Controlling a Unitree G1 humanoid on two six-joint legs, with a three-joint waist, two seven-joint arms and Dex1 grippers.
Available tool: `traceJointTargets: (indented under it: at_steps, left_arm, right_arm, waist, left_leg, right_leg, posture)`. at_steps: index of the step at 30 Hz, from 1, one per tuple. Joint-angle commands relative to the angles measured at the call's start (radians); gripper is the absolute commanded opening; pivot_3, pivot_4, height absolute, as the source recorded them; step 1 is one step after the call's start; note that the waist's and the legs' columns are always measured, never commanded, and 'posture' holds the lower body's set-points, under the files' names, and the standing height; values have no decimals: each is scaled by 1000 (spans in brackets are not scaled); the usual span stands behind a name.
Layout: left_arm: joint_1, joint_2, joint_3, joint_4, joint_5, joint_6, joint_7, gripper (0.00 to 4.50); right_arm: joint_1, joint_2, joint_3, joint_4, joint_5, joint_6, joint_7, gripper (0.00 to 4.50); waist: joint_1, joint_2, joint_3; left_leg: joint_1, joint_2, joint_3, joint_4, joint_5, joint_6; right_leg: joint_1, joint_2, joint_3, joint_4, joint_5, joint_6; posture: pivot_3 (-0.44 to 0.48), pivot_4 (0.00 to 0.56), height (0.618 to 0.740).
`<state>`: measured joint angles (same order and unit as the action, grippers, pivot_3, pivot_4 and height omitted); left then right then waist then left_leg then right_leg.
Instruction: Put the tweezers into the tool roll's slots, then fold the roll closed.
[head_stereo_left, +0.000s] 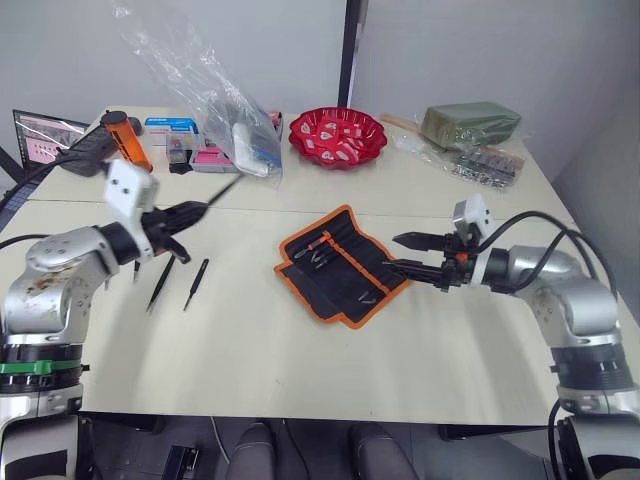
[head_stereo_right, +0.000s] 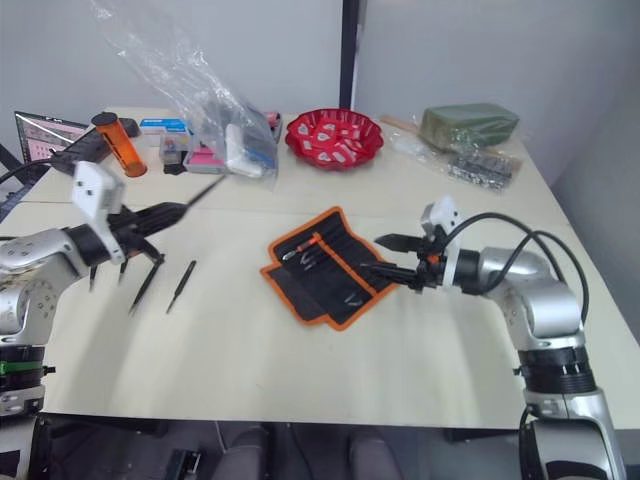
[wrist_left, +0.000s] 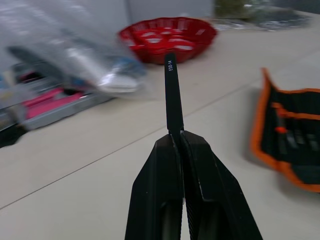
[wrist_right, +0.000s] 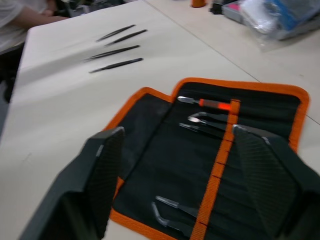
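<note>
1. The pale, flat bench (head_stereo_left: 300, 370) carries everything; its far side is crowded with a red scalloped plastic bowl (head_stereo_left: 337, 137) and a crinkled clear plastic bag (head_stereo_left: 215, 100).
2. The black fabric tool roll with orange edge trim (head_stereo_left: 343, 265) lies open and flat mid-bench. It looks limp and light, so I judge it will slide or bunch unless one edge is pinned while a tool goes in; the trimmed edge is the firmest place to hold.
3. The right pincer (head_stereo_left: 408, 252) hovers spread wide at the roll's near-right edge, gripping nothing.
4. The left pincer (head_stereo_left: 197, 210) is clamped on one slim black pointed metal tweezer (wrist_left: 172, 90), held near one end, the rest jutting free above the bench.
5. The narrow orange-stitched slots (wrist_right: 220, 150) already hold several tools.
6. More loose black tweezers (head_stereo_left: 162, 282) lie left of the roll, well apart from it. They look stiff, thin and slippery; gripping mid-length should stop them pivoting.
</note>
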<state>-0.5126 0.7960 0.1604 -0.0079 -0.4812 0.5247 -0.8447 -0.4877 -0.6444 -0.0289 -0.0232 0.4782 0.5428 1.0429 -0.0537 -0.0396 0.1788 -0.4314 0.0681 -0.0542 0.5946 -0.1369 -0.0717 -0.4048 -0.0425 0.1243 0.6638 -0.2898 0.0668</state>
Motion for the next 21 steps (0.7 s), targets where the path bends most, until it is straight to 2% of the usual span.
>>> traceJointTargets:
  at_steps: [1,5,7,13,21]
  left_arm:
    - [-49,9,-76,-84,-24,79,-58,0]
    - [-102,-8,-166,-118,0,119,-82,0]
    - [-128,-24,-194,-117,12,128,-79,0]
    - [-216,-117,-314,-115,58,204,-38,0]
    - [-272,-201,-434,-55,174,268,18,0]
  right_arm:
    - [22,37,8,-12,-73,-69,-102,1962]
    - [38,92,37,29,-141,-101,-187,581]
    - [39,109,53,52,-166,-117,-205,34]
    - [58,171,88,104,-214,-132,-257,34]
    - [108,187,116,134,-243,-121,-269,34]
  waist:
    - [-4,0,0]
    - [-8,0,0]
    - [-8,0,0]
    - [-3,0,0]
    - [5,0,0]
  left_leg:
    - [0,0,0,0,0,0]
    - [0,0,0,2,0,0]
    - [0,0,0,2,0,0]
    - [-1,-1,-1,4,0,0]
    - [-1,-1,-2,5,0,0]
  right_leg:
    - [0,0,0,0,0,0]
    - [0,0,0,1,0,0]
    - [0,0,0,1,0,0]
    - [1,0,0,0,0,1]
    - [1,0,0,1,1,2]
  posture:
    - [0,150,729]
    - [0,150,729]
    - [0,150,729]
    - [0,150,729]
    - [0,150,729]
